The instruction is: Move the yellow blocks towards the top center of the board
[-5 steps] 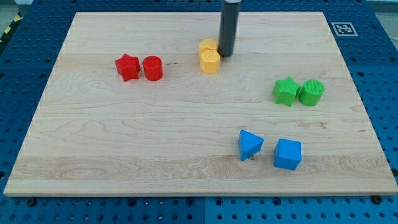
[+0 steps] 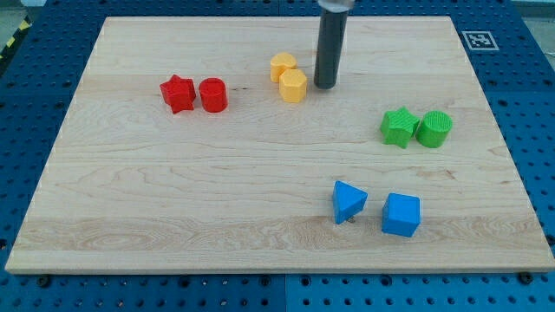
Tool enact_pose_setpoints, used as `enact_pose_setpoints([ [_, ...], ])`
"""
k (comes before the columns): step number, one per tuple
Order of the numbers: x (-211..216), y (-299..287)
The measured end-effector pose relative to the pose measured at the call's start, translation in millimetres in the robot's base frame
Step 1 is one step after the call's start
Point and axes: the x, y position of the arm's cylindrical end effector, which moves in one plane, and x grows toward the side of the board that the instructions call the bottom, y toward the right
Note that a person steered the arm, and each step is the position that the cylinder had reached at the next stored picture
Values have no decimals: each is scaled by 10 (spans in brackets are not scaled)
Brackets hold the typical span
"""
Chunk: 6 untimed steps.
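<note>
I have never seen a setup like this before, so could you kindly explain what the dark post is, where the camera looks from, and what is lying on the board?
There is one camera view, looking down at a slant on a wooden board. The dark post is a rod on a robot arm; it has no gripper and holds nothing, only pushing blocks with my tip. My tip stands just to the view's right of two yellow blocks, near the top centre. Elsewhere lie a red star beside a red cylinder, two green blocks at the right, and two blue blocks lower right.
</note>
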Motion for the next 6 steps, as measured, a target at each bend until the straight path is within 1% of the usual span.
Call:
enact_pose_setpoints([
  [1,278,221],
  [2,401,127],
  [3,391,-219],
  [4,-77,-379],
  [5,-230,-375],
  [6,-88,-43],
])
